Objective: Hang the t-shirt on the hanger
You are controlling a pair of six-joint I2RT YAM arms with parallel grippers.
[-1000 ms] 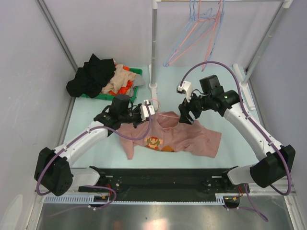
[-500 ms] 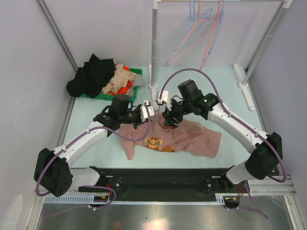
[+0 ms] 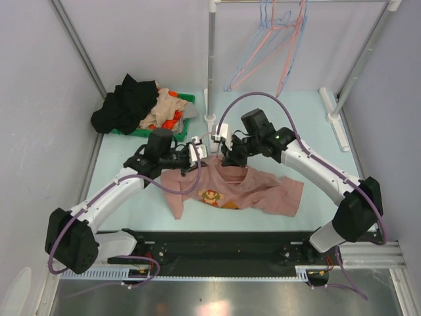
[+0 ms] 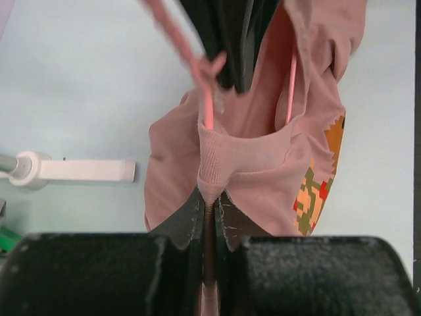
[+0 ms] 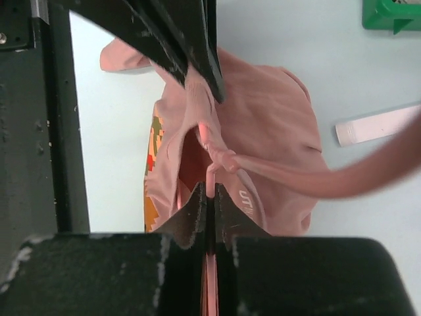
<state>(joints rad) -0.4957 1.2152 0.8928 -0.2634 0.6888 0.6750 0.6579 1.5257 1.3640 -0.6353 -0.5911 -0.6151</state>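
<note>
The dusty-pink t-shirt [image 3: 263, 187] lies on the table in front of both arms, its pixel-art print [image 3: 210, 196] facing up. My left gripper [image 4: 209, 201] is shut on the ribbed collar [image 4: 212, 164] and holds the neck opening up. Thin pale-pink rods of the hanger [image 4: 208, 113] run down into that opening, so most of the hanger is hidden inside the shirt. My right gripper [image 5: 210, 191] is shut on a hanger [image 5: 209, 172] rod just below its twisted neck. In the top view the two grippers [image 3: 200, 153] [image 3: 225, 158] meet at the collar.
A green bin [image 3: 187, 100] at the back left holds black, beige and orange clothes. The rack's upright pole [image 3: 211, 66] stands right behind the grippers on a white foot [image 4: 72, 170]. Light-blue and pink hangers [image 3: 270, 46] hang from the rail at the back right.
My right arm swung left from the shirt's right shoulder to the collar, and its jaws went from open to shut on the hanger. My left gripper kept the collar and shifted slightly.
</note>
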